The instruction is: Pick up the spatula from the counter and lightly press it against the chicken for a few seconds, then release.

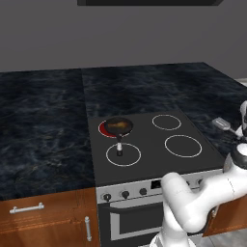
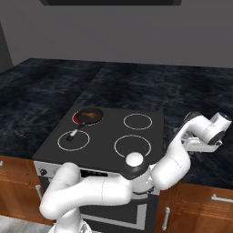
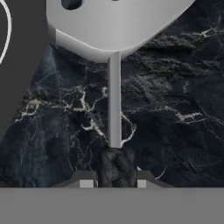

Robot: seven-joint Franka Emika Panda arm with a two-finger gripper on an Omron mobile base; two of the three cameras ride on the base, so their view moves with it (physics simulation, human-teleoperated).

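**A:** Where is the spatula (image 3: pixel 114 87)?

**B:** Over the dark marbled bench (image 3: pixel 175 122), to the right of the stove (image 1: pixel 149 147). In the hand view its grey blade lies at the far end, near the stove's edge. A thin shaft runs back from the blade to a dark textured handle.

**A:** And the tool (image 3: pixel 113 183)?

**B:** It is clamped on that handle, with the two finger tips (image 3: pixel 86 183) against its sides. Whether the spatula rests on the bench or sits just above it cannot be told.

**A:** The chicken (image 1: pixel 121 126)?

**B:** It is well apart from the spatula. It is a brownish piece in the small dark pan (image 1: pixel 109 128) on the rear left burner, which glows red. The pan's handle points toward the front left ring.

**A:** Any writing?

**B:** The small dark panel (image 1: pixel 157 184) among the knobs on the stove's front is too small to read.

**A:** The arm (image 2: pixel 91 191)?

**B:** It is white and bends past the stove's front right corner, with its hand low over the bench.
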